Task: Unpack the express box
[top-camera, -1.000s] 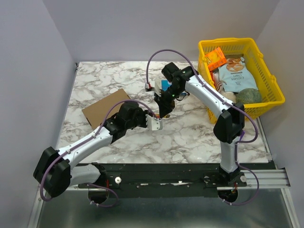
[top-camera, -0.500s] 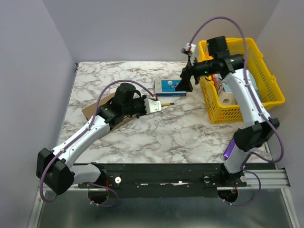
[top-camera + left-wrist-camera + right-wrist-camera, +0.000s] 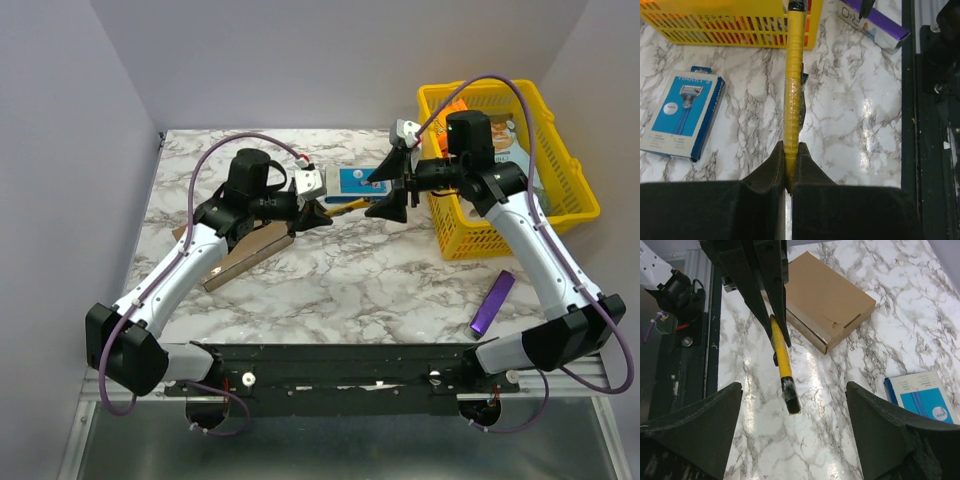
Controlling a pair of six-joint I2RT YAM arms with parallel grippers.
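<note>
Tool points one way, express box (image 3: 830, 300) sits the other way

The left end effector (image 3: 308, 212) is clamped tight on a yellow cutter-looking tool (image 3: 794, 75), and the tip is aimed at the right end effector (image 3: 388, 188), which hangs wide open with nothing in it. The box lies on the desk (image 3: 340, 290) near the left edge, partly under the left arm, with its long axis on a diagonal. That puts it to the front and left of the tool tip, with the left arm clearly nearer, so I'd guess the tool needs to swing round toward it.
</note>
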